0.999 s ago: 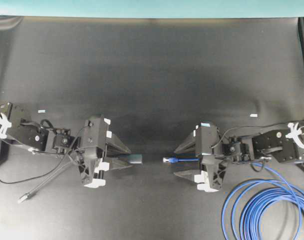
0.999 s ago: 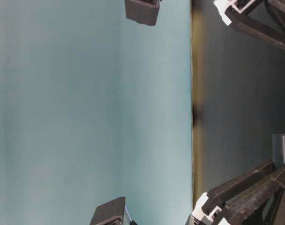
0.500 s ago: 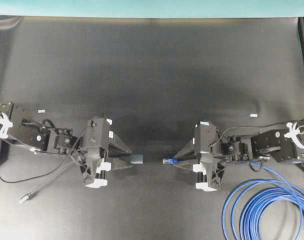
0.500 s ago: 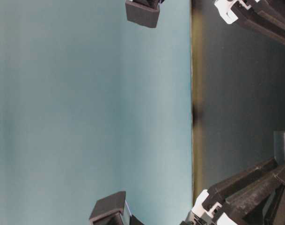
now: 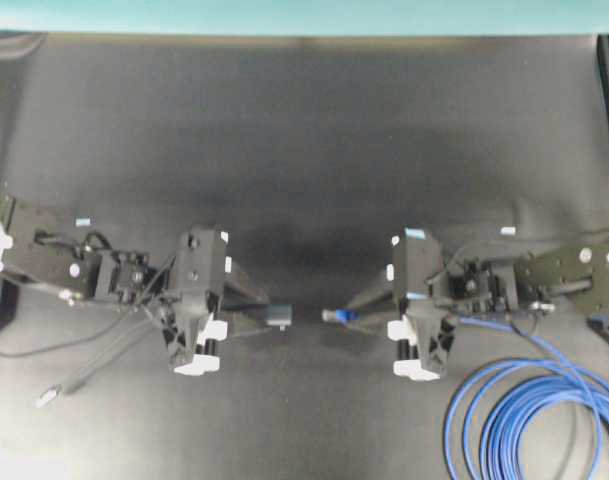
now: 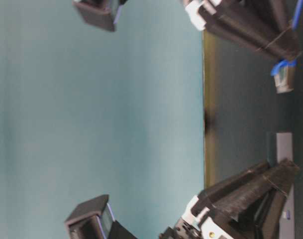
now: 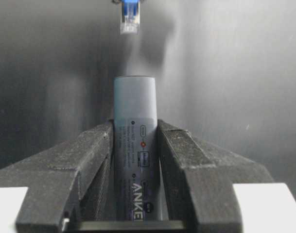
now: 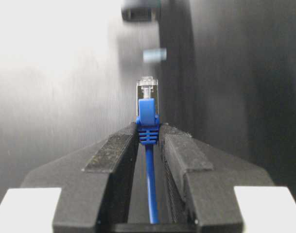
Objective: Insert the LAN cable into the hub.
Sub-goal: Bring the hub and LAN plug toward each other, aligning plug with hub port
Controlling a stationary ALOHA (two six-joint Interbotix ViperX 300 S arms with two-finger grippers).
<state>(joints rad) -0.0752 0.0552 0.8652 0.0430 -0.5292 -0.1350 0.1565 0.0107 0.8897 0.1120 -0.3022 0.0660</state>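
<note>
The hub (image 7: 134, 111), a slim grey bar, sticks forward out of my left gripper (image 7: 134, 127), whose fingers are shut on its sides. Overhead, the hub's free end (image 5: 278, 317) points right from the left gripper (image 5: 261, 314). The LAN cable's clear plug (image 8: 148, 90) with its blue boot stands out of my right gripper (image 8: 148, 130), shut on the boot. Overhead, the plug (image 5: 332, 315) points left from the right gripper (image 5: 354, 311), a short gap from the hub. In the left wrist view the plug (image 7: 129, 22) hangs slightly left of the hub's axis.
The blue cable's coil (image 5: 529, 415) lies on the black mat at the front right. The hub's thin grey cord runs back to a small metal plug (image 5: 46, 397) at the front left. A teal wall (image 6: 91, 119) stands behind the table.
My right gripper has shut on the cable's boot. Both grippers have since risen off the mat, and the hub's end has shifted a little to the right.
</note>
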